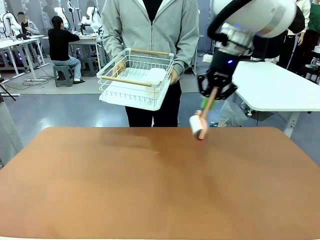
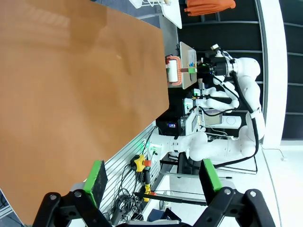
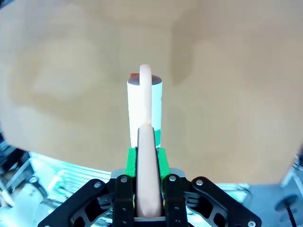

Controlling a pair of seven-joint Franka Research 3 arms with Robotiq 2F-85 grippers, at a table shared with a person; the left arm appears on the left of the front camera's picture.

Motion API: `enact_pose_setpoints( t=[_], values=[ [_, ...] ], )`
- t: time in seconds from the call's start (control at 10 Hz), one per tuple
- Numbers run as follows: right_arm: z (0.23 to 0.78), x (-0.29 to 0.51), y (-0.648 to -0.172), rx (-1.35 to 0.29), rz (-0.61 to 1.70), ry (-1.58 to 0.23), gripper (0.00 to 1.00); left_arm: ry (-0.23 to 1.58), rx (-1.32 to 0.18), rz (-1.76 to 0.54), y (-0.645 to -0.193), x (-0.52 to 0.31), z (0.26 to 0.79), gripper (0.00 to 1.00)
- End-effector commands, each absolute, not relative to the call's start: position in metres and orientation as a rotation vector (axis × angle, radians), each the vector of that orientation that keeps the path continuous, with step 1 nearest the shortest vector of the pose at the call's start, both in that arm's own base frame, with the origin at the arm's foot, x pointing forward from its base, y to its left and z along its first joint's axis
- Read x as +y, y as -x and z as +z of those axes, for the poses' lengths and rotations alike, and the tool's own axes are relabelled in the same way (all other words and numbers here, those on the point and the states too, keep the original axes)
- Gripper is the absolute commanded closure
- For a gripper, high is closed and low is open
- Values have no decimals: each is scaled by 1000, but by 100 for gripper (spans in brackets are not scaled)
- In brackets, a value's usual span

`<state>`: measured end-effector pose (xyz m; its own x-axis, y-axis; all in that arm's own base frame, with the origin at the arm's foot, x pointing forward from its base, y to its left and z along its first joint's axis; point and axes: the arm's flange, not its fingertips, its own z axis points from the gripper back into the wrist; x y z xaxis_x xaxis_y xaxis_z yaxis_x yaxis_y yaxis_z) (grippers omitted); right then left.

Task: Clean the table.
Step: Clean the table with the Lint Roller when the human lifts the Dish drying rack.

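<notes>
Clamping the handle of a lint roller (image 1: 199,125), the right gripper (image 1: 212,97) hangs at 1 o'clock over the table (image 1: 150,185). The table's far edge lies at 6 o'clock from its fingers (image 3: 131,158), with the roller's white head at that edge. The left gripper (image 2: 154,177) stands open, the table at its 11 o'clock.

Showing smooth and matt all over the table (image 1: 150,190), terracotta, giving back only a faint soft sheen. Above the table's far edge, pairing a white papery roll with a pale, smooth peach handle on the lint roller (image 1: 199,125), plastic or wood, hard telling which. Pressing green rubbery pads (image 3: 163,163) against that handle, set in the matt black right gripper (image 3: 146,158). Beyond the table, looking like white coated wire with bare wooden bars on the rack (image 1: 135,80); hanging soft and matt as grey cloth on the jacket (image 1: 150,25).
</notes>
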<state>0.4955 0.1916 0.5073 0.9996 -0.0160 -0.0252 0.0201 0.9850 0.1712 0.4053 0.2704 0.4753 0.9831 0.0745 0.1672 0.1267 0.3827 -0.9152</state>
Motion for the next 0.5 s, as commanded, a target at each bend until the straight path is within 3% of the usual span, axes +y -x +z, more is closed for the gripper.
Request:
enact_pose_setpoints(
  t=[0.0, 0.4],
  values=[
    [529, 148, -450, -24, -70, 23, 79, 1181, -194, -37, -403, 270, 476, 0],
    [495, 72, -433, -81, 1, -42, 79, 1181, -194, -37, -403, 270, 476, 0]
  ],
)
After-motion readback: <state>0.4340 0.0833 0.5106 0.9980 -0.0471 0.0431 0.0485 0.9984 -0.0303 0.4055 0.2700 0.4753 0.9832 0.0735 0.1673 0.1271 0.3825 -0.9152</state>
